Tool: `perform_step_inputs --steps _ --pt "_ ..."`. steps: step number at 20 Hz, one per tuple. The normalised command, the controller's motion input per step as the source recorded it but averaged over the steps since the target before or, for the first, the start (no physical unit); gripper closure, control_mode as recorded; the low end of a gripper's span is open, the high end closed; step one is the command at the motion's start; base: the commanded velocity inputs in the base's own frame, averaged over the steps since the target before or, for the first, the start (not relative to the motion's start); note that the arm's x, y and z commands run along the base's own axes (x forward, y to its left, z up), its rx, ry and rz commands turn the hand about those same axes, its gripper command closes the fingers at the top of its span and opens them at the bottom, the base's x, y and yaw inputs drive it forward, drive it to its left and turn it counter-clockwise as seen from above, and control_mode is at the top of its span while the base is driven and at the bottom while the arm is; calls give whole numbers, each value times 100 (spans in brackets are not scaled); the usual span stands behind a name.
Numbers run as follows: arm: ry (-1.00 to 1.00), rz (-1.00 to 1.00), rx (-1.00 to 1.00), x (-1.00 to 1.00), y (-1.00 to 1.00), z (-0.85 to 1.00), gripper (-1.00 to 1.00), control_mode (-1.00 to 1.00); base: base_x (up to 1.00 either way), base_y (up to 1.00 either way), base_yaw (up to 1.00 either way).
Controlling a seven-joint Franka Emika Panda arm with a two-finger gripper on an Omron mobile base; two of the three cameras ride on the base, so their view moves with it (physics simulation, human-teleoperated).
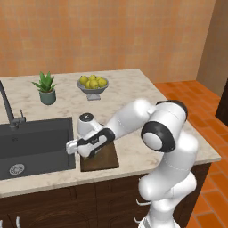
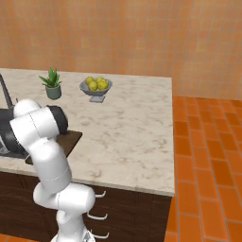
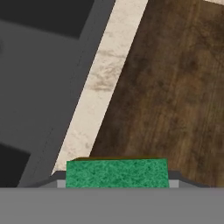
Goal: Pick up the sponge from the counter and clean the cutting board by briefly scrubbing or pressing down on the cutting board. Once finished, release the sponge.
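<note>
The small green-topped rectangular sponge is seen at the bottom centre of the hand view, over the flat dark brown wooden cutting board on the beige marble tabletop; whether the claw is clamped cannot be told. Yellow lemons are held in a grey bowl at upper centre.

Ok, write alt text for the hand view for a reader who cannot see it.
A green sponge sits at the bottom of the view, over a dark brown wooden cutting board. Beside the board runs a strip of beige marble counter, then the dark grey sink.

Even, warm, diffuse light with no glare. Shadows are faint, rendering soft and low in detail. Close textures look slightly blurred.
</note>
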Motion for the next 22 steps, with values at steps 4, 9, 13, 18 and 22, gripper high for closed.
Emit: perform_step_inputs --steps 4,9,13,18,22 --pt "0 -10 -2 61 -9 0 100 -100 0 0 0" --pt "0 -13 -1 76 -8 0 100 -100 0 0 0" --pt "0 -13 0 95 -4 0 100 -100 0 0 0" --pt "0 -13 0 95 -2 0 100 -100 0 0 0" --pt "1 -8 1 49 -29 -5 100 -100 0 0 0"
